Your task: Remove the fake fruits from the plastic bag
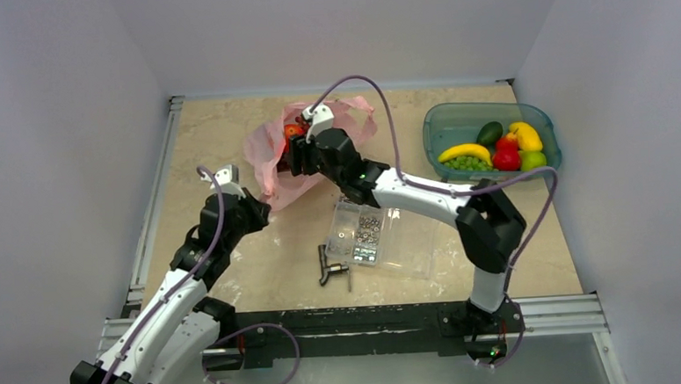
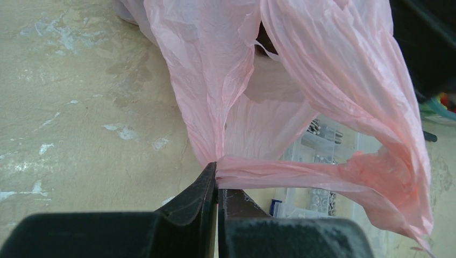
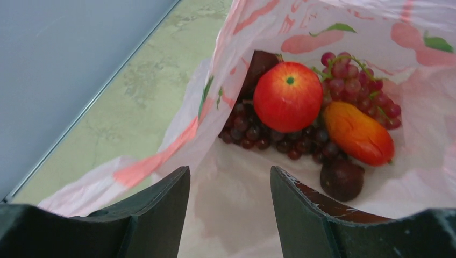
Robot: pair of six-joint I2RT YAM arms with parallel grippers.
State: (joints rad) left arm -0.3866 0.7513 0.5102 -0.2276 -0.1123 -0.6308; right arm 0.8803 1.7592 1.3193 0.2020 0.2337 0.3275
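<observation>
The pink plastic bag (image 1: 269,156) lies at the back middle of the table, its mouth open. My left gripper (image 2: 216,174) is shut on a pinched fold of the bag (image 2: 322,102) at its near edge. My right gripper (image 3: 230,180) is open and empty at the bag's mouth (image 3: 253,215), just short of the fruits. Inside lie a round red apple (image 3: 287,97), a dark red-purple grape bunch (image 3: 355,86), an orange oval piece (image 3: 357,134) and a dark round fruit (image 3: 342,179). In the top view the apple (image 1: 293,130) shows beside the right gripper (image 1: 293,150).
A clear compartmented screw box (image 1: 383,234) lies in front of the bag, with a small black tool (image 1: 332,270) near it. A teal bin (image 1: 456,120) at the back right holds a banana (image 1: 463,151), green grapes (image 1: 467,162) and other fruit.
</observation>
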